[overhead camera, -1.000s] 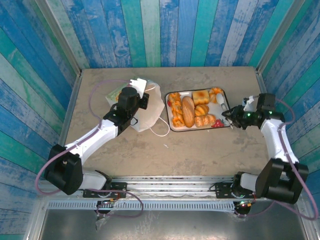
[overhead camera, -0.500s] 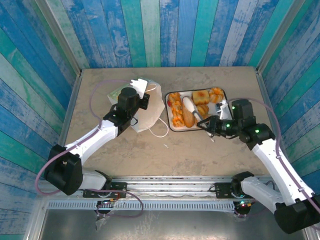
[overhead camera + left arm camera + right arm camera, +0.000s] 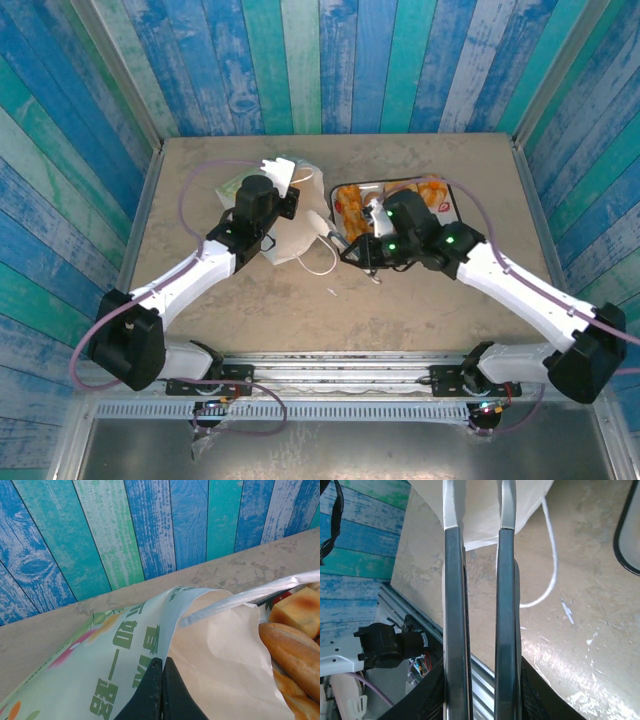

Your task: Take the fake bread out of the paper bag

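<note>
Sideways, the paper bag lies mouth rightward, left gripper clenched on it (right gripper holding tongs).

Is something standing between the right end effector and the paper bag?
Nothing visible does. The right end effector, holding tongs, points straight at the paper bag; the bag's loop handle lies on the table beside its fingers.
</note>
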Controlling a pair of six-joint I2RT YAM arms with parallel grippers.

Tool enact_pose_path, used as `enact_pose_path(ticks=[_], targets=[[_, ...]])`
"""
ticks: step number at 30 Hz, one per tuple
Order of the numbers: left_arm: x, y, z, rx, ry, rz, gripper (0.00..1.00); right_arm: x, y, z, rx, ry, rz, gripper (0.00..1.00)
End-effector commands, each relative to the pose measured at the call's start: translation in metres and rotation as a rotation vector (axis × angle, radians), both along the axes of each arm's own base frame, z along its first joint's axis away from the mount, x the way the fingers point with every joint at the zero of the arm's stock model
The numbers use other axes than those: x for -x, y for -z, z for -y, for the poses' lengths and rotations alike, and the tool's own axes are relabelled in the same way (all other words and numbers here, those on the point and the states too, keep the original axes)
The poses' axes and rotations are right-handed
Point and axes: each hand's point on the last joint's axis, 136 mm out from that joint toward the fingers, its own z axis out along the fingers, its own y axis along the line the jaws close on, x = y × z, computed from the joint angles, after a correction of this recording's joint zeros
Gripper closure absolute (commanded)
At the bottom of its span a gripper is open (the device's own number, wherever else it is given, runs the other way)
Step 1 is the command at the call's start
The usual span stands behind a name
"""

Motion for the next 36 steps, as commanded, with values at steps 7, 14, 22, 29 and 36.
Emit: enact_pose_path(ticks=[7,14,22,29,36], targets=[[0.011,-0.031,0.001,0.062,0.032,0.065,1.00,-0.035,0.012,-0.042,0.107,-0.011,0.046,0.67],[0.012,-0.033,0.006,0.082,0.056,0.060,1.00,-0.066,0.040,-0.062,0.237,0.015,0.049,0.67],[0.012,-0.034,0.007,0.082,0.062,0.055,1.00,-0.094,0.070,-0.072,0.312,0.067,0.049,0.63],[0.013,-0.036,0.009,0.090,0.071,0.057,1.00,-0.113,0.083,-0.078,0.315,0.102,0.047,0.62],[0.014,-0.037,0.010,0.087,0.081,0.057,1.00,-0.130,0.087,-0.083,0.241,0.125,0.037,0.60]])
